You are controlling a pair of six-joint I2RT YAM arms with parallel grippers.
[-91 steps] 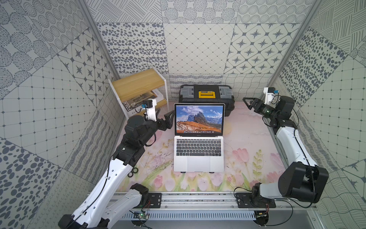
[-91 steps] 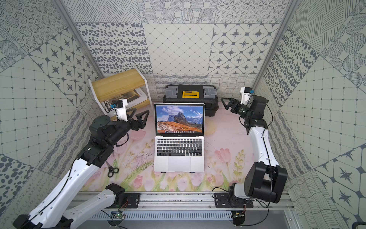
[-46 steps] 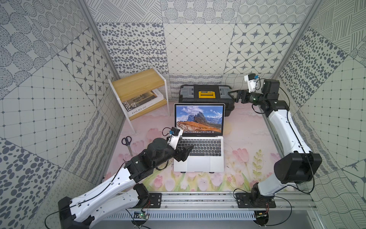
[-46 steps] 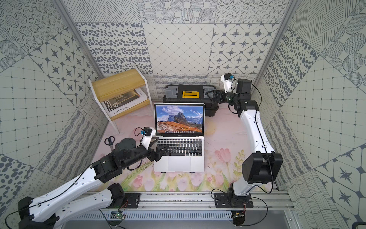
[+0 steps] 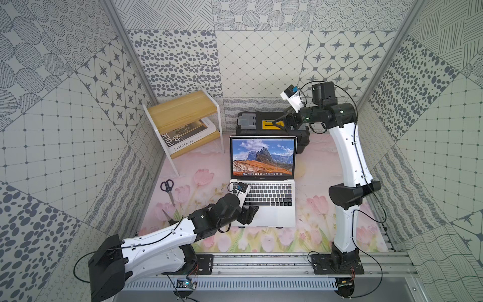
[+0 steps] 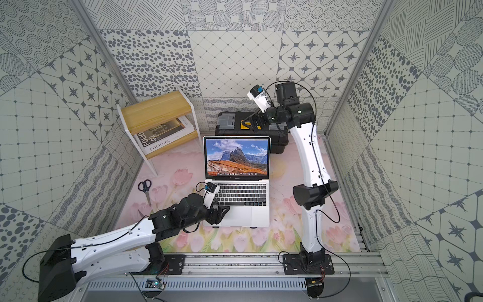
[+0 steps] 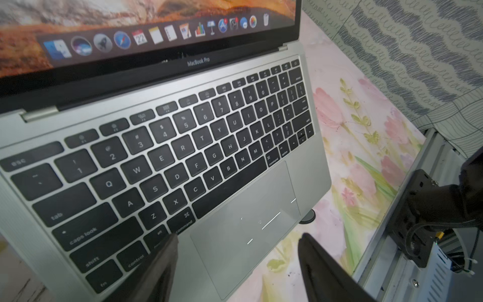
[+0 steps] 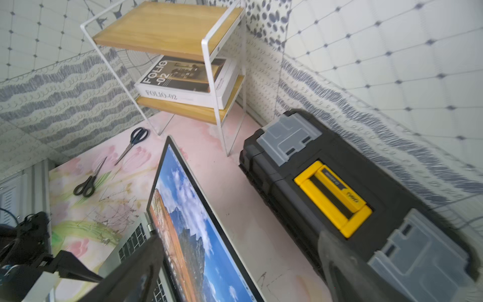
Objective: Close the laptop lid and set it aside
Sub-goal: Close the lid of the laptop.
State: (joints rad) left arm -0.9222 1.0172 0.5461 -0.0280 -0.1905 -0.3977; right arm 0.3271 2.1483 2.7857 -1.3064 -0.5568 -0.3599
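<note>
At 7 o'clock corner of laptop (image 5: 271, 198), left jaws spread, empty; right jaws wide apart at 1 o'clock behind laptop lid (image 5: 262, 157); lid-closing step, not begun; next: push top edge toward 6 o'clock.

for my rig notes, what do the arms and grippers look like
The left arm and right arm are white shells with bulky black joints and thin black cables. The left gripper and right gripper have black tapered fingers, with a small white, blue-marked camera behind each.
</note>
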